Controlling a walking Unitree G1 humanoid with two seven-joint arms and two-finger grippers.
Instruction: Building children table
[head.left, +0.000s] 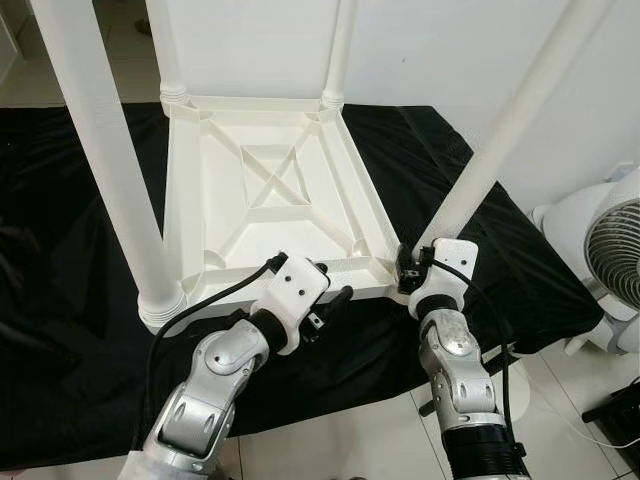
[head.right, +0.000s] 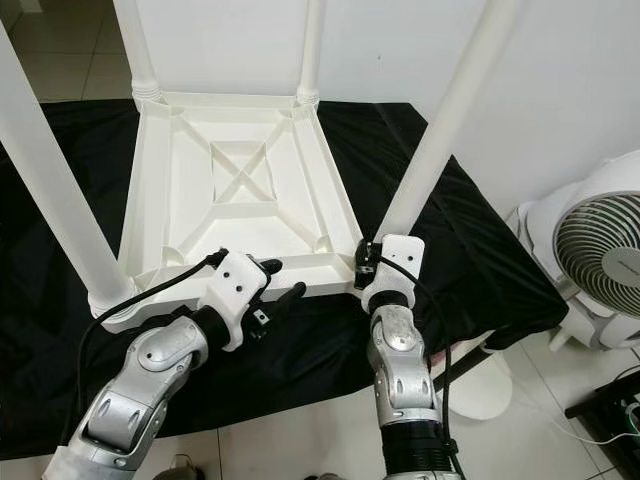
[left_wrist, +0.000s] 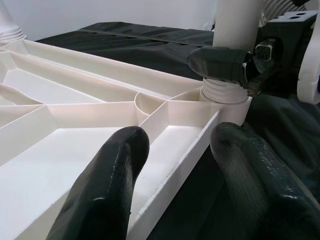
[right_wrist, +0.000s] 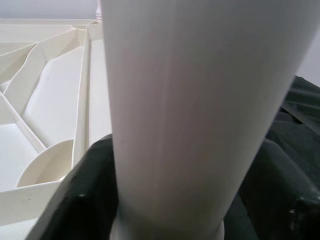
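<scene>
Tabletop (head.left: 275, 190) of white moulded plastic, lying upside down on a black cloth (head.left: 70, 300), ribbed underside up: smooth flat panels cut by thin raised ribs, an X inside a square at the centre, curved webs at the corners. Round tapering legs standing up from the corners, smooth and matte, with ringed, thread-like collars at the sockets: two far legs at 12 o'clock, a thick near-left leg (head.left: 105, 160) at 9 o'clock, a near-right leg (head.left: 500, 140) leaning up toward 1 o'clock.

Right gripper (head.left: 412, 268) at 4 o'clock of the tabletop, clamped around the base of the near-right leg just above its ringed collar; black fingers (right_wrist: 85, 195) pressed against both sides of the white tube in the right wrist view. Left gripper (head.left: 322, 310) at 6 o'clock, at the tabletop's near edge, fingers (left_wrist: 107, 185) spread apart and straddling the thin rim: one over the inner panel, the other outside over the cloth. Cannot tell whether either touches the rim.

Cloth dark, slightly creased, spread over a table above pale floor tiles (head.left: 350, 440). White fan (head.left: 610, 260) with a wire grille at 3 o'clock, well apart from the tabletop.
</scene>
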